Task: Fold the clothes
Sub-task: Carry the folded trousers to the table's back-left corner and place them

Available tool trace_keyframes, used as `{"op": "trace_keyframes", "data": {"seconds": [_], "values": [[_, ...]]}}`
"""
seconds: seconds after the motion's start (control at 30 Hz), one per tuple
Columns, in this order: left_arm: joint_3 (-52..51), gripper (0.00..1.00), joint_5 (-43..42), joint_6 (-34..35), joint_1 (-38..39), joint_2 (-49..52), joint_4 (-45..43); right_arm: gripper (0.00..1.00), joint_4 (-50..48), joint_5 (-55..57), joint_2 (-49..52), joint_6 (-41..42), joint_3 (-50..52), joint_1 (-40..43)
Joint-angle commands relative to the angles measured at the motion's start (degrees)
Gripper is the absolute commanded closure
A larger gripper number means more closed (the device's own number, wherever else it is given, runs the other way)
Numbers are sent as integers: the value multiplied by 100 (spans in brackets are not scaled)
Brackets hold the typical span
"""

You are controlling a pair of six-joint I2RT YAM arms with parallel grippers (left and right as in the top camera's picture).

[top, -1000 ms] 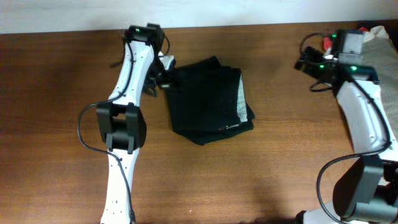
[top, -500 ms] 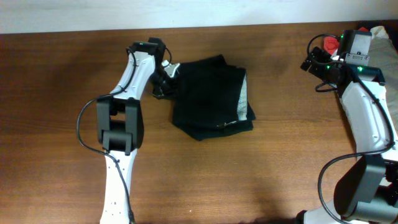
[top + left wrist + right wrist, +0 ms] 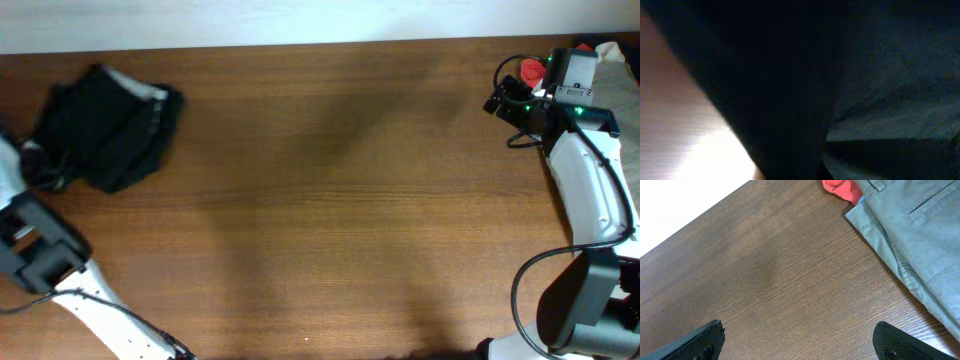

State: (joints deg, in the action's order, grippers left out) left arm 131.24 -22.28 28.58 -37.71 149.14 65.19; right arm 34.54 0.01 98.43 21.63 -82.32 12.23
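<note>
Black clothes [image 3: 105, 125] lying bunched at ten o'clock on desk [image 3: 320, 200], left hand [image 3: 42, 168] touching them, its grip impossible to tell, right hand [image 3: 800, 341] hovering wide at two o'clock.

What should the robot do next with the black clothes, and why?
Probably draw the left arm back from the black clothes: they lie bunched by the table's far left edge, cloth fills the left wrist view, and the open right gripper is far off.
</note>
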Motion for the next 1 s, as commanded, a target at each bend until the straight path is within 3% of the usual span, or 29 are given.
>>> {"op": "trace_keyframes", "data": {"seconds": [0.0, 0.2, 0.5, 0.67, 0.8, 0.9, 0.97], "values": [[-177, 98, 782, 686, -686, 280, 13, 1, 2, 70, 4, -15, 2, 17], [-177, 95, 297, 828, -549, 282, -232, 1, 2, 70, 4, -15, 2, 17], [-177, 93, 299, 1088, 459, 282, -1054, 1, 2, 70, 4, -15, 2, 17], [-177, 91, 511, 1038, 455, 282, -1231, 1, 2, 70, 4, -15, 2, 17], [-177, 91, 557, 26, 264, 282, -1110, 1, 2, 70, 4, -15, 2, 17], [-177, 92, 660, -780, 26, 282, -376, 1, 2, 70, 4, -15, 2, 17], [-177, 92, 704, -855, -129, 282, -289, 1, 2, 70, 4, -15, 2, 17]]}}
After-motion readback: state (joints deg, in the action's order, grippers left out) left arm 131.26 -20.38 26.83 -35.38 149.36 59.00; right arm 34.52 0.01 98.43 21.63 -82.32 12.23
